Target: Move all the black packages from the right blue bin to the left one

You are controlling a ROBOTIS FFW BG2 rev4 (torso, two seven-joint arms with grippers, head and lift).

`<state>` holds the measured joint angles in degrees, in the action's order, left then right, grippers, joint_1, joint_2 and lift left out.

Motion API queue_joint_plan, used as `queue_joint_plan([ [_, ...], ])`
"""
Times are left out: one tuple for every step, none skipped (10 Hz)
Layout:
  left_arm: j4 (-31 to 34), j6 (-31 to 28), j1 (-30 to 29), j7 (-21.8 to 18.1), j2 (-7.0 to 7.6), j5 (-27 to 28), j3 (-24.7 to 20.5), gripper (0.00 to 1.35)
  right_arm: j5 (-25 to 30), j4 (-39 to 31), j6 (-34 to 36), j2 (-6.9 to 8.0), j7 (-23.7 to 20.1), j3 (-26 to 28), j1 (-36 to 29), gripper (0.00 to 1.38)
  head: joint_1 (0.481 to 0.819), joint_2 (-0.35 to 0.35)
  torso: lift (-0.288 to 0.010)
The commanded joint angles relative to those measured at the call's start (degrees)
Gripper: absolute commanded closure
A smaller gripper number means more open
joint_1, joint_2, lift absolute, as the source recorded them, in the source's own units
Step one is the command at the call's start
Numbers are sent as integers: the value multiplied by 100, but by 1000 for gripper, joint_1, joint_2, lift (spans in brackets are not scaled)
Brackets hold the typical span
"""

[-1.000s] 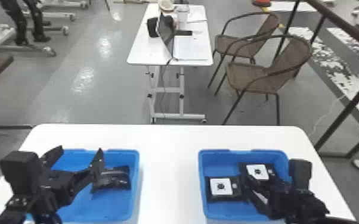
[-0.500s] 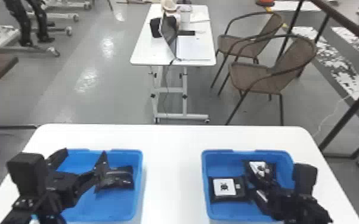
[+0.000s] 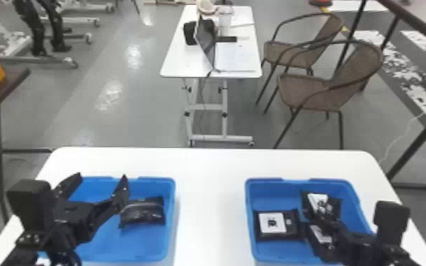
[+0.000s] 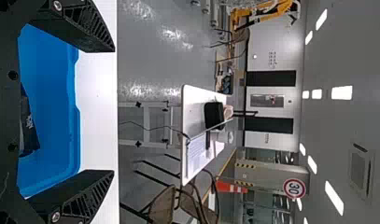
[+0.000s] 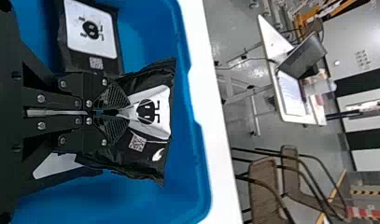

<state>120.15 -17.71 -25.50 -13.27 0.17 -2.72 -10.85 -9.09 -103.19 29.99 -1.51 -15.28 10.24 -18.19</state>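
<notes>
Had the left gripper [image 3: 102, 175] poised, fingers wide apart, over the left blue bin [image 3: 172, 215]; had the right gripper [image 5: 116, 112] clamped on a crinkled, glossy black package [image 5: 155, 100] in the right blue bin [image 3: 251, 223], probably ready for lifting. Needed next to rise past smooth plastic walls, then cross left. Saw a flat, square-labelled package [image 3: 278, 226] beside, a rumpled pouch [image 3: 142, 213] leftward; farther, a woven chair [image 3: 304, 88].

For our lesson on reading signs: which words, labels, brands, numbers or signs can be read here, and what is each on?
"30": on the round, red-rimmed sign.
White labels on the black packages: marks too unclear to read.
Lettering on the pale wall: too small to read.
No brand can be made out.
</notes>
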Motion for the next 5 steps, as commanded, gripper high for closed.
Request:
queue_joint_plan([
  [0,110,1,0,-32,-44,-84,88,101,-843,218,-96,-116,-14,-167,1111,695,23,-39],
  [0,119,10,0,-32,-97,-102,88,215,-1089,349,-148,-309,-75,26,1111,695,32,-39],
  [0,119,27,0,-32,-176,-102,88,259,-1133,393,-192,-538,-225,325,1111,695,43,-39],
  [-18,119,45,18,-32,-317,-93,88,259,-1063,393,-219,-766,-471,642,1111,695,62,-39],
  [-18,128,80,44,-32,-519,-93,88,206,-799,323,-333,-933,-866,1028,1111,695,77,-39],
])
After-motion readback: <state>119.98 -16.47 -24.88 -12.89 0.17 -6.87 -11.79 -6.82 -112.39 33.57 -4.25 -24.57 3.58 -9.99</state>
